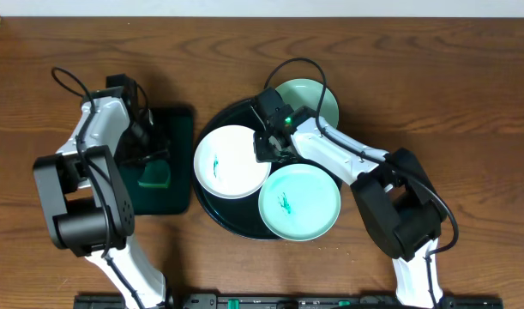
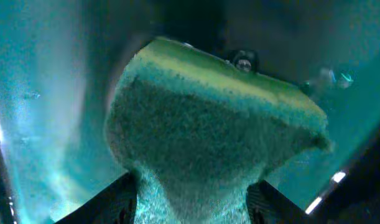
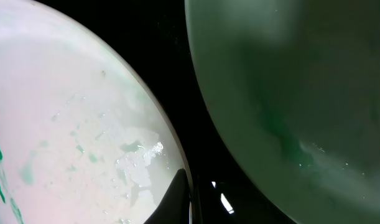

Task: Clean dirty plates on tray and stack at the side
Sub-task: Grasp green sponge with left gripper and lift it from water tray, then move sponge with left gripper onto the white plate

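The black tray (image 1: 212, 206) holds the white plate (image 1: 227, 163), with a green smear, and a smeared turquoise plate (image 1: 300, 202). A second turquoise plate (image 1: 317, 96) lies at the tray's back edge. My right gripper (image 1: 266, 148) is at the white plate's right rim. In the right wrist view one finger of the right gripper (image 3: 191, 205) lies over the rim of the white plate (image 3: 59, 124), beside a turquoise plate (image 3: 301, 93); the other finger is hidden. My left gripper (image 1: 153, 163) is part open around a green sponge (image 2: 202, 124).
A dark-green rectangular tray (image 1: 177, 129) lies left of the black tray, and the sponge (image 1: 154, 178) sits on it under the left gripper (image 2: 193, 199). Bare wood tabletop (image 1: 467, 86) surrounds both trays. The right arm reaches across the black tray's right side.
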